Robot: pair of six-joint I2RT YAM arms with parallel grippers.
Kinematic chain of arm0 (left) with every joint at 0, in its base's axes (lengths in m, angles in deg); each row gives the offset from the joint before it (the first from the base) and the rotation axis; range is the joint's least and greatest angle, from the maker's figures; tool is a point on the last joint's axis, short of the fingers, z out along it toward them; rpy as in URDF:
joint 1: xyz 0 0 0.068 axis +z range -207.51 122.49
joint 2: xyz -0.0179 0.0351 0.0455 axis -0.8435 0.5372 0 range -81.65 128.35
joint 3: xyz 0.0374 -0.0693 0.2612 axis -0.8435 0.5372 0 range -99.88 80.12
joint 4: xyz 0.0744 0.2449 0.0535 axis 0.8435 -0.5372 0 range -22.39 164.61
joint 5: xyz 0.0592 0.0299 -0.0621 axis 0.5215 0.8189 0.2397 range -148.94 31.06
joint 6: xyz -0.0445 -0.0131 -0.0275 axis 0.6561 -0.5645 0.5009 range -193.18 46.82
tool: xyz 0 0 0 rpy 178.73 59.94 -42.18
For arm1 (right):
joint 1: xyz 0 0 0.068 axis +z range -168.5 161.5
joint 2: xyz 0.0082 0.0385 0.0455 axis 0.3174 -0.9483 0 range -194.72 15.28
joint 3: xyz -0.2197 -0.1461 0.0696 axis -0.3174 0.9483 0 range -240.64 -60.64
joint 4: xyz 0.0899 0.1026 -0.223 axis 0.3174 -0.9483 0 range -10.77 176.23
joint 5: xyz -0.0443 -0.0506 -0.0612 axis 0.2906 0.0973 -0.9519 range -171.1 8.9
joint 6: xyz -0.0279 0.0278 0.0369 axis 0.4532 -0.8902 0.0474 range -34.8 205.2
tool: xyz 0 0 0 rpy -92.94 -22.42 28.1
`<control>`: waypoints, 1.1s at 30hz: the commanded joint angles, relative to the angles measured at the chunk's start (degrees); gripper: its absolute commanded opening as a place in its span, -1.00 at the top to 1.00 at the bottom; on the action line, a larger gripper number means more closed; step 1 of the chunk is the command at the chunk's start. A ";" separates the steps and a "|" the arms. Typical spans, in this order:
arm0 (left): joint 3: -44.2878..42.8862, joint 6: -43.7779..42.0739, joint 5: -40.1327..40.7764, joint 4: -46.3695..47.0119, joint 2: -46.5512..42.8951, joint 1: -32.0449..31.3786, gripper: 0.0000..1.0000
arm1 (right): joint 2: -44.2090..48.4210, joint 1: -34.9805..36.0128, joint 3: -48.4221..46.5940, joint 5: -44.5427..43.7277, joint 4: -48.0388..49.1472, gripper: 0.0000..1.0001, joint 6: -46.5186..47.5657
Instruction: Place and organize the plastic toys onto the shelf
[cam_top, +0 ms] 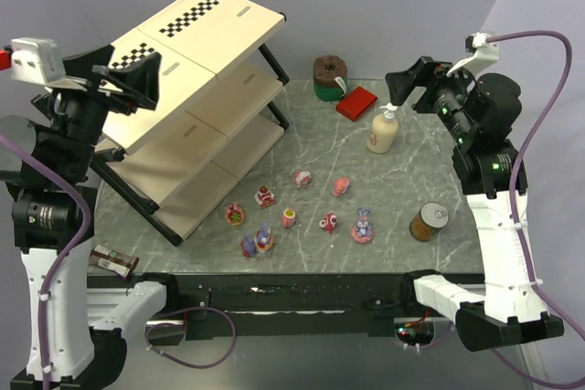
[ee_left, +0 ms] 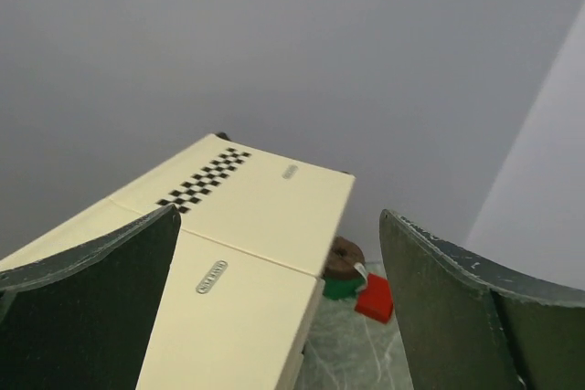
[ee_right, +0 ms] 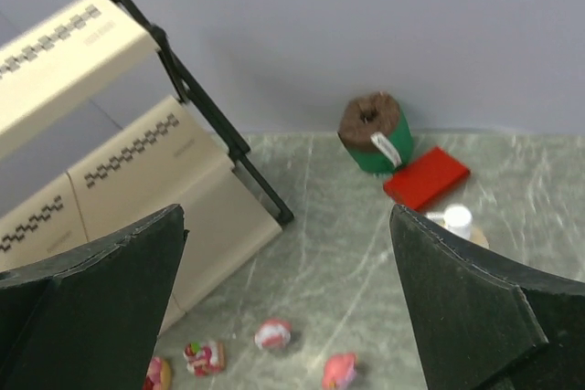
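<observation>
My left gripper (cam_top: 137, 79) and right gripper (cam_top: 407, 87) gape wide, empty; the plastic toys (cam_top: 289, 217) lie lower centre, well apart from both.

On the counter (cam_top: 320, 152) the shelf (cam_top: 196, 70) stands at 10 o'clock. The plastic toys (cam_top: 288, 217) lie scattered near 6 o'clock, none on the shelf. A round brown-and-green object and a flat block (cam_top: 356, 102) sit side by side at 12 o'clock. The pump bottle (cam_top: 383, 131) is at 2 o'clock and the tin can (cam_top: 428, 222) at 4.
</observation>
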 commanded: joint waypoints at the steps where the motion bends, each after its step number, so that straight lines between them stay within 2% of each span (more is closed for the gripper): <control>1: 0.57 -2.91 -15.06 4.27 -0.57 -0.89 -0.93 | -0.03 -0.18 2.00 -1.32 -6.16 -1.00 0.19; 5: -4.34 1.47 -17.63 1.56 5.30 -5.01 -0.93 | 3.12 0.79 10.32 -2.55 -4.32 -1.00 -0.16; 8: -8.66 0.00 -15.54 -2.92 9.09 -14.92 -0.93 | 6.29 1.40 15.52 -2.72 -2.29 -0.99 -1.12; 9: -8.66 -0.71 -11.61 -3.11 9.63 -21.13 -0.93 | 7.17 1.49 16.24 -2.81 -2.29 -1.00 -1.39; 11: -8.31 -2.72 -7.37 -4.33 11.64 -27.31 -0.93 | 7.44 1.58 17.30 -2.90 -3.16 -0.99 -2.18; 12: -8.66 -3.60 -5.43 -5.03 12.78 -33.61 -0.93 | 7.35 1.67 17.39 -2.99 -3.78 -0.99 -2.44; 14: -10.32 -7.38 3.52 -7.84 16.46 -40.93 -0.93 | 7.18 1.67 17.56 -2.99 -4.92 -0.99 -2.79; 15: -10.85 -8.70 6.59 -8.72 17.79 -47.93 -0.93 | 7.18 1.76 17.65 -3.42 -5.10 -0.98 -2.88; 16: -11.73 -10.80 11.85 -10.04 19.11 -50.96 -0.93 | 7.09 1.67 17.83 -3.86 -5.36 -0.99 -3.32; 18: -12.35 -12.05 16.18 -12.06 23.15 -57.63 -0.93 | 7.35 1.76 18.09 -5.00 -6.16 -0.99 -3.50; 21: -11.92 -11.62 22.08 -15.76 26.77 -62.83 -0.93 | 7.35 1.76 18.35 -6.67 -7.82 -0.99 -4.11; 24: -7.19 -9.16 27.61 -19.18 27.39 -66.35 -0.93 | 7.09 1.67 18.71 -9.22 -9.66 -0.98 -4.47; 27: -2.36 -3.11 33.07 -24.26 26.51 -68.29 -0.93 | 6.21 1.67 19.06 -12.30 -11.51 -0.98 -5.26; 30: 3.61 7.52 38.17 -30.15 25.02 -68.83 -0.93 | 4.90 1.67 19.41 -12.48 -12.84 -0.97 -6.22; 31: 5.30 13.47 39.22 -31.83 24.58 -68.92 -0.93 | 4.80 1.67 19.93 -12.13 -12.84 -0.97 -7.01; 33: 11.16 18.25 41.42 -33.86 23.00 -69.35 -0.98 | 4.45 1.67 20.72 -11.16 -12.23 -0.96 -7.98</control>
